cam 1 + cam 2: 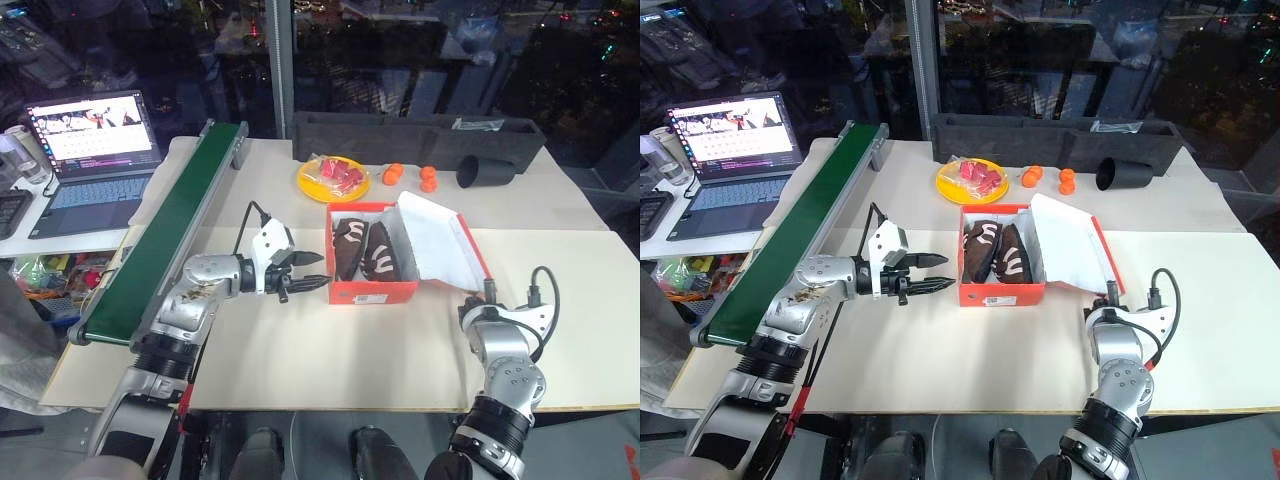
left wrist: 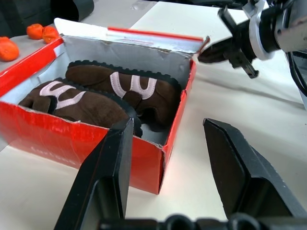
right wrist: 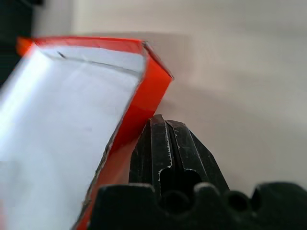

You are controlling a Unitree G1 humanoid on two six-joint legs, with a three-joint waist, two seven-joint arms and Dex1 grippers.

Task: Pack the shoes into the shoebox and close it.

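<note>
Inside shoebox (image 1: 371, 291): shoes (image 1: 364, 249) | left gripper (image 1: 305, 283) jaws apart, empty | right gripper (image 3: 165, 125) jaws closed

shoes (image 1: 365, 250) – dark brown, pink trim | shoebox (image 1: 372, 292) – red-orange, white inside

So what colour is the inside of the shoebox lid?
White, edged in red-orange; the shoebox lid shows best in the right wrist view.

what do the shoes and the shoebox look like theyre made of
The shoes: probably brown suede or a similar napped fabric, matte and fuzzy, with pale pink trim. The shoebox: looks like thin cardboard, red outside, white inside, with ragged cut edges.
</note>
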